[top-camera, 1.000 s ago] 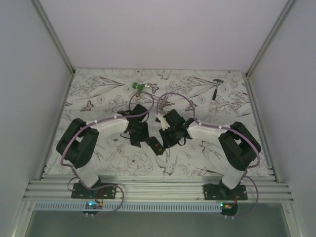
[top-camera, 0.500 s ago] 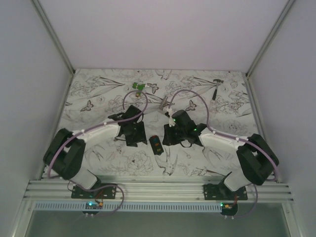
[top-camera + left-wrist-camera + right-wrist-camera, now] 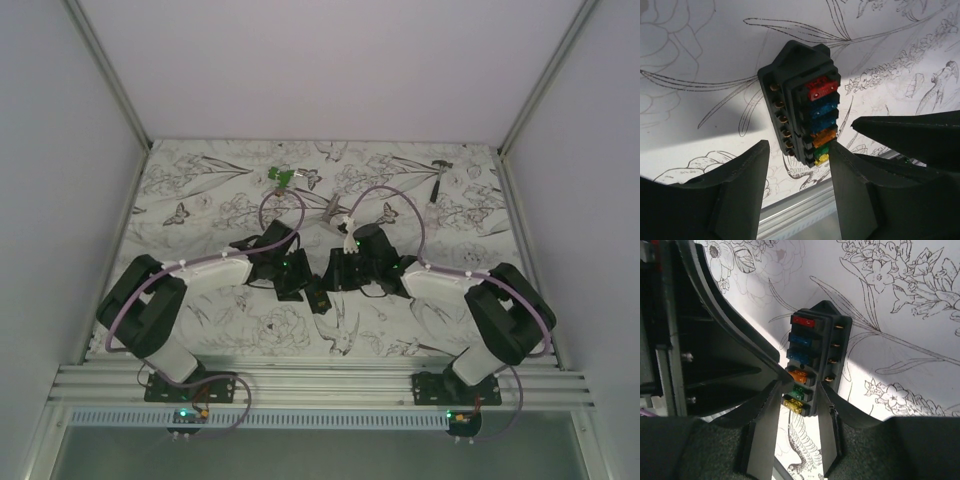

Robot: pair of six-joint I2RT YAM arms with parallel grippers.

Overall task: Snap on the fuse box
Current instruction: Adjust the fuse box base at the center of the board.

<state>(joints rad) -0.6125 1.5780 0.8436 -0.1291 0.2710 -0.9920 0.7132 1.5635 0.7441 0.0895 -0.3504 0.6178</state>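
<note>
1. Since half a second ago the left arm has drawn its elbow inward, and the left tool [image 3: 799, 150] has slid right toward the box [image 3: 318, 294]. The right arm has folded in closer, and the right tool [image 3: 799, 390] sits slightly higher.
2. The box has not moved. It lies flat on the bench [image 3: 200, 190], just below centre of the top view, fuses facing up.
3. In that view the left tool is at the box's upper left and the right tool at its upper right, all close together.
4. In the left wrist view the box is mid-frame, with the red fuse farthest, then blue, orange, green, and yellow nearest. The fingers [image 3: 740, 190] stand apart, open. Bare bench shows between the left-hand finger and the box's near end.
5. In the right wrist view the box's near end sits in the gap between the fingers [image 3: 762, 435], which stand close on each side. I cannot tell whether they press it.
6. A green clip [image 3: 283, 177] and a hammer [image 3: 437, 178] lie near the top of the bench, where they were before.
</note>
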